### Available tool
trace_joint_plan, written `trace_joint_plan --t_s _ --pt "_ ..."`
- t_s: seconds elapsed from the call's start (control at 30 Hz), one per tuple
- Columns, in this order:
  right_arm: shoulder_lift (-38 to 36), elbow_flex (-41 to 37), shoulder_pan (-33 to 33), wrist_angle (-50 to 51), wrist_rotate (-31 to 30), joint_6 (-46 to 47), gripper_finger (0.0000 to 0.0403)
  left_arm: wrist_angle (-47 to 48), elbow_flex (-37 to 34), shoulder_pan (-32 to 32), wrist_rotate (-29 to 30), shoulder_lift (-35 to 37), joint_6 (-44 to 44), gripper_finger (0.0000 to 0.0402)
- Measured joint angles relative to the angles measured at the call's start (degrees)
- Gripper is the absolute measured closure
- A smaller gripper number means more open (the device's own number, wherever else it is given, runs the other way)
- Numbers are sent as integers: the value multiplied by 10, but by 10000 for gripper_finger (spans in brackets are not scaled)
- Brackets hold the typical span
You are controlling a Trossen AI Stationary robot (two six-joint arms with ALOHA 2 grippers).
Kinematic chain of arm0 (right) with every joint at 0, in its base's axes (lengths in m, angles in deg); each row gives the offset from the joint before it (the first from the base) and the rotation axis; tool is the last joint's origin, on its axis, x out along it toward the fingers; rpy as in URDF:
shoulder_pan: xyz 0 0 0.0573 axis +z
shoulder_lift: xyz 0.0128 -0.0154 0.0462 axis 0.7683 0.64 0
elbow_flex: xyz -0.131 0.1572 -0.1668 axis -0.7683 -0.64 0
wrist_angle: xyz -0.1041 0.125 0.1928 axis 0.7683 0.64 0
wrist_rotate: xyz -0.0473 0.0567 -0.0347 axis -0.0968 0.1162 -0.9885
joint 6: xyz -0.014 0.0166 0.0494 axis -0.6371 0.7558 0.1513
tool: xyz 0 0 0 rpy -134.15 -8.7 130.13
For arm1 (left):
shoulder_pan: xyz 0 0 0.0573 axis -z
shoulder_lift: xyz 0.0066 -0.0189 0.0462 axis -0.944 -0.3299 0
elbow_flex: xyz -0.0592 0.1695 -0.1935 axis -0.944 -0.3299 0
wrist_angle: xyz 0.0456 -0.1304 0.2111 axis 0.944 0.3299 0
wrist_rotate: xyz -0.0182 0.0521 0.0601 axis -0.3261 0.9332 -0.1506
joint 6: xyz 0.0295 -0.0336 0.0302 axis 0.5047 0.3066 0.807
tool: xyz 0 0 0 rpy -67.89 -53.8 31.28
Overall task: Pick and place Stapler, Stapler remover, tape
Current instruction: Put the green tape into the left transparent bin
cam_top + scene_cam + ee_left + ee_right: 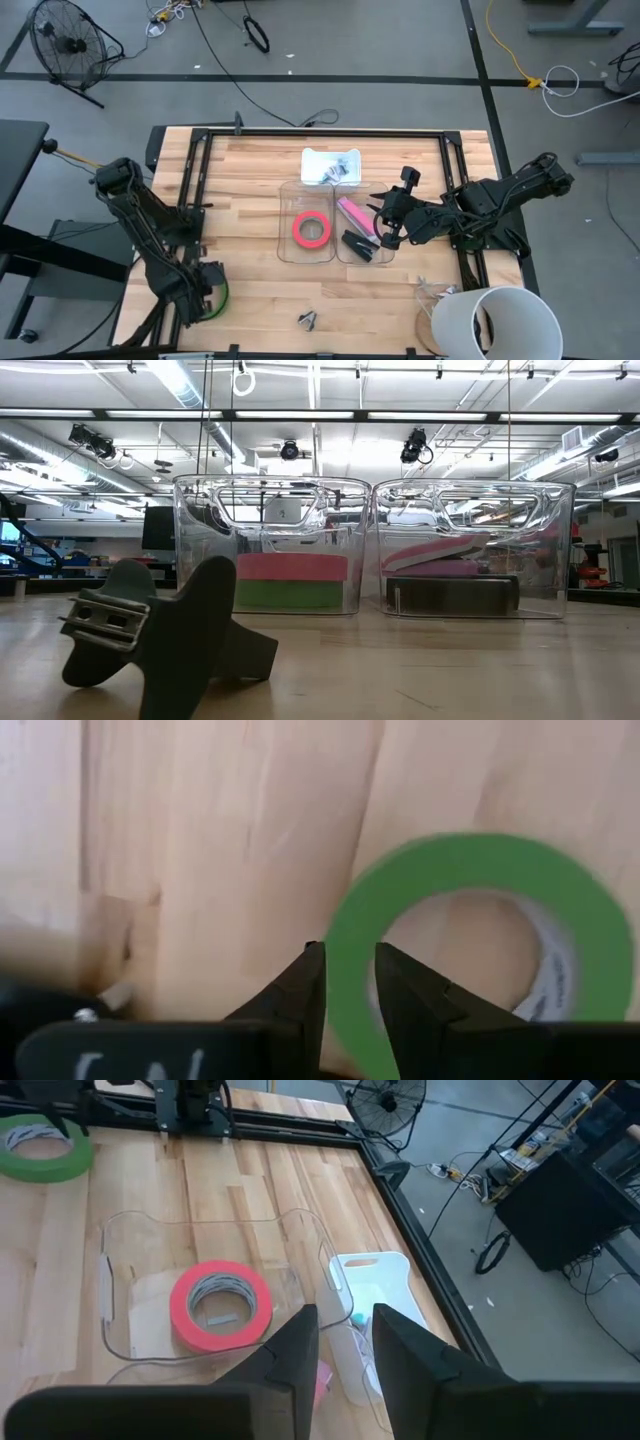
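In the high view we find the left pincer (207,290) buried under its own arm, so the green tape (222,296) shows only as a sliver. The left wrist view cuts that tape's lower edge off. The small grey thing (307,319) near the worktop's (250,290) front edge is too tiny to name, perhaps the staple remover. The white bucket (497,322) runs past the frame.

The overhead camera looks down at a slant on the whole bench (250,290). The low one sits at bench height near the front edge, facing the two clear bins (365,545) and the room behind. The right wrist camera looks across those same bins (200,1280); the left wrist camera hangs close over green tape (470,935).
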Motion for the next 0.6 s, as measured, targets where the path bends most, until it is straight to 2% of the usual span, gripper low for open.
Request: trace_joint_plan --t_s 0.47,0.6 --pt "0 0 0 -1 1 0 305 -15 0 0 0 0 -14 307" --pt "0 0 0 -1 1 1 305 -15 0 0 0 0 -34 290"
